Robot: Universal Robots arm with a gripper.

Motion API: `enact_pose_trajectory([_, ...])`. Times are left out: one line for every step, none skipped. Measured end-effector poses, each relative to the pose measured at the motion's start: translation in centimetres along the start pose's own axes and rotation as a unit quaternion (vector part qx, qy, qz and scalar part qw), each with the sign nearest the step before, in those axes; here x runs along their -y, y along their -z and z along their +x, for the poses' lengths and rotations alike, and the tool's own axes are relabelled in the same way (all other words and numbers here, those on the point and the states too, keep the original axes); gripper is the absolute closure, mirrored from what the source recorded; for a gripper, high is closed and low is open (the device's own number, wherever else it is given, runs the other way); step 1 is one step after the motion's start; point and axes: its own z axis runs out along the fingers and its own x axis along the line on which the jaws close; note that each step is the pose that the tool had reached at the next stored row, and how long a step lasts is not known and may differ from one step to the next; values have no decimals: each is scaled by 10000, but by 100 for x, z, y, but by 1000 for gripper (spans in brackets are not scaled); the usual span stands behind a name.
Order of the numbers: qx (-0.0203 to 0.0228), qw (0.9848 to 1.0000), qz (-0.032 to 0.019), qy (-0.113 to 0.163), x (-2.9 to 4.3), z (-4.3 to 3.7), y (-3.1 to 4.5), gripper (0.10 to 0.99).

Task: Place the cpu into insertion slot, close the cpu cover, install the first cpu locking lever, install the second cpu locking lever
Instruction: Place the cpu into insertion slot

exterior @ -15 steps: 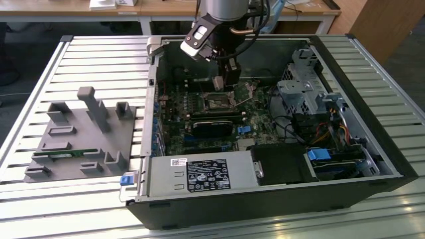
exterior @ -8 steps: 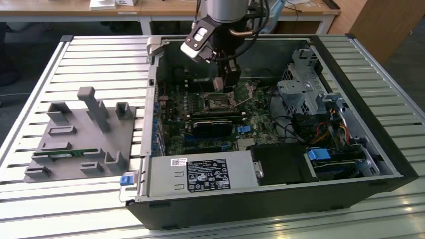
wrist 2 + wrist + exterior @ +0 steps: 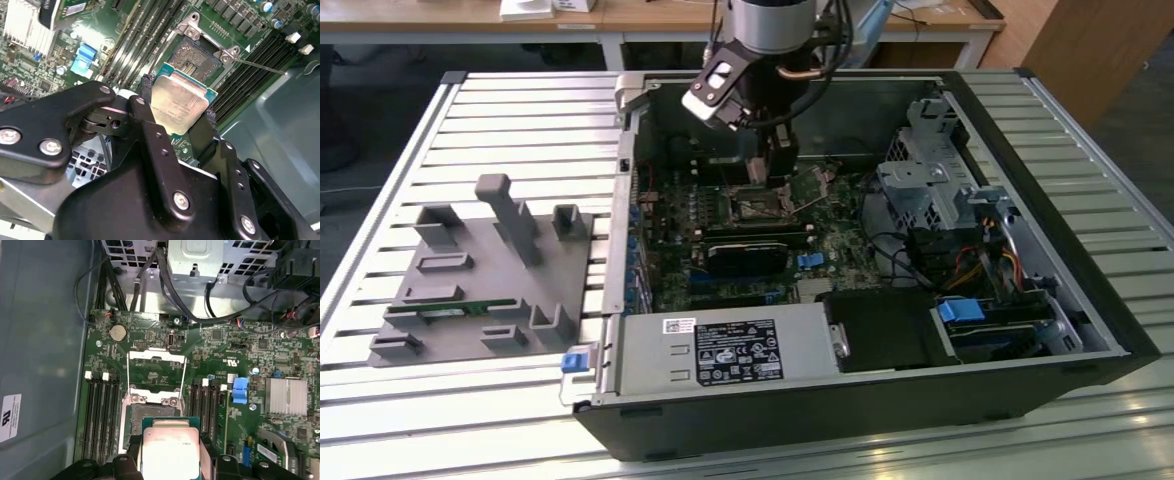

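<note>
Pincer (image 3: 177, 100) clamped on cpu (image 3: 170, 450) edges, above open insertion slot (image 3: 197, 55).

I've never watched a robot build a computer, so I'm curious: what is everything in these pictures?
table: one, silver, slatted, under everything
case: one, black, open, on the table
fixture: one, grey, on the table, at the exterior view's left of the case
power supply: one, silvery, inside the case
motherboard: one, green, inside the case
socket: one, dark, open, on the motherboard
cpu cover: one, silvery, swung open beside the socket
cpu: one, silver-beige, in the gripper, close to the socket
arm: one, silver-grey, reaching into the case
gripper: one, black, shut on the cpu
</note>
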Motion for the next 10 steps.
enact_pose_trajectory([3, 10000, 0, -22, 1, 10, -16, 545])
enact_pose_trajectory([4, 10000, 0, -33, 2, 21, -30, 545])
enact_pose_trajectory([4, 10000, 0, -34, 2, 29, -42, 545])
enact_pose_trajectory([3, 10000, -1, -34, 3, 32, -54, 545])
enact_pose_trajectory([3, 10000, -1, -34, 4, 34, -67, 545])
enact_pose_trajectory([3, 10000, -1, -34, 5, 37, -82, 545])
enact_pose_trajectory([3, 10000, 0, -34, 7, 39, -99, 545])
enact_pose_trajectory([3, 10000, 0, -35, 8, 43, -114, 545])
enact_pose_trajectory([4, 10000, 0, -36, 9, 51, -126, 545])
enact_pose_trajectory([5, 10000, 0, -43, 9, 66, -136, 545])
